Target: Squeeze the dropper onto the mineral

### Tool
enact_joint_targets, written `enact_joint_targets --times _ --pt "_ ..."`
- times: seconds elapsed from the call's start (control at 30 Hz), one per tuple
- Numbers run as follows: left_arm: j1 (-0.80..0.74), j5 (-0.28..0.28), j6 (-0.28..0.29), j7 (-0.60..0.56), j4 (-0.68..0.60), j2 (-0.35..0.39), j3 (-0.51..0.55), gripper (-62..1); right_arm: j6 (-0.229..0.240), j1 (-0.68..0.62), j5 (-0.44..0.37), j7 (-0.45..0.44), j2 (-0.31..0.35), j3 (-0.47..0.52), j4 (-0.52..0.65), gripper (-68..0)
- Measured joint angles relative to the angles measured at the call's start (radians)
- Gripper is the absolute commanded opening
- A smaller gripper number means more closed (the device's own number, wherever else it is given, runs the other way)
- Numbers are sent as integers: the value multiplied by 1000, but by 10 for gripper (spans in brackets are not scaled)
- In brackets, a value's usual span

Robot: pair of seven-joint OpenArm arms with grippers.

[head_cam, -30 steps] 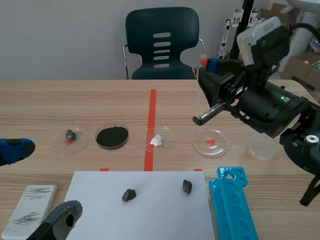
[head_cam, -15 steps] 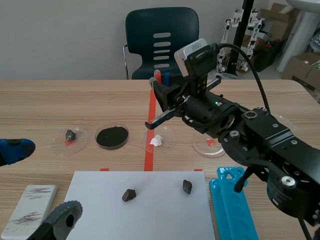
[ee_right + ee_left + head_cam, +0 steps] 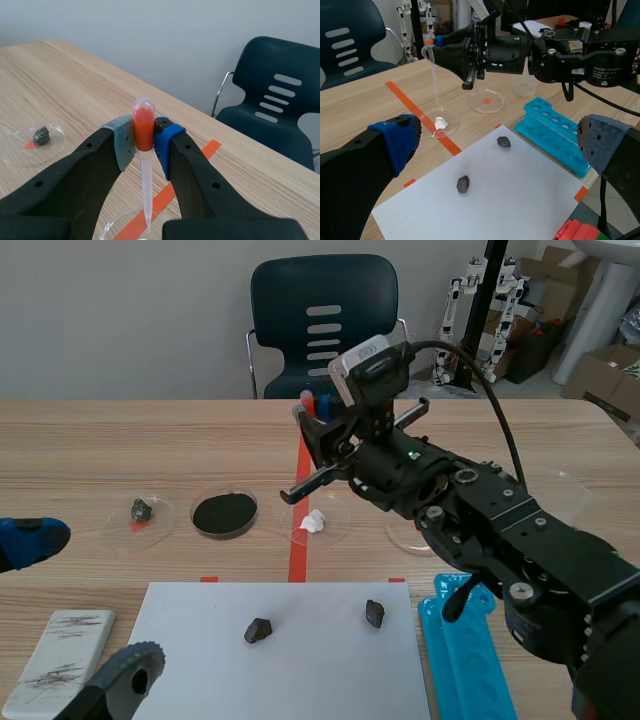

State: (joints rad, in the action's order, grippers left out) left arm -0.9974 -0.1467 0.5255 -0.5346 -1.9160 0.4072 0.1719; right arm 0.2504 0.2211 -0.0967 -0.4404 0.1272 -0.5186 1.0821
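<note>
Left gripper (image 3: 496,148): is idling at the near left, fingers spread wide, gripping nothing.
White sheet (image 3: 300,665): is lying nearest the robot and carrying two dark stones (image 3: 258,630), well apart from the dropper.
Mineral (image 3: 314,521): a white lump is sitting in a clear dish (image 3: 343,514) on the tape line, just beyond the sheet.
Dropper (image 3: 145,192): is hanging upright over that dish; whether the tip is exactly above the lump cannot be told.
Right gripper (image 3: 144,141): is reaching in from the right, pads clamped on the orange bulb.
Step in hand: probably lining the tip up before squeezing.
Doing it well: centring the tip over the lump, low without touching, then tightening gently so the drops fall singly inside the dish.
</note>
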Motion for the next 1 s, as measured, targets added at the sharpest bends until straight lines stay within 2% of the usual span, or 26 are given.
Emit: enact_joint_targets --times 0.43,1.0 --pt "0 0 0 0 0 0 0 14 0 0 15 -57 -19 0 -50 -573" --pt "0 0 0 0 0 0 0 14 0 3 22 -48 -33 0 -77 -589"
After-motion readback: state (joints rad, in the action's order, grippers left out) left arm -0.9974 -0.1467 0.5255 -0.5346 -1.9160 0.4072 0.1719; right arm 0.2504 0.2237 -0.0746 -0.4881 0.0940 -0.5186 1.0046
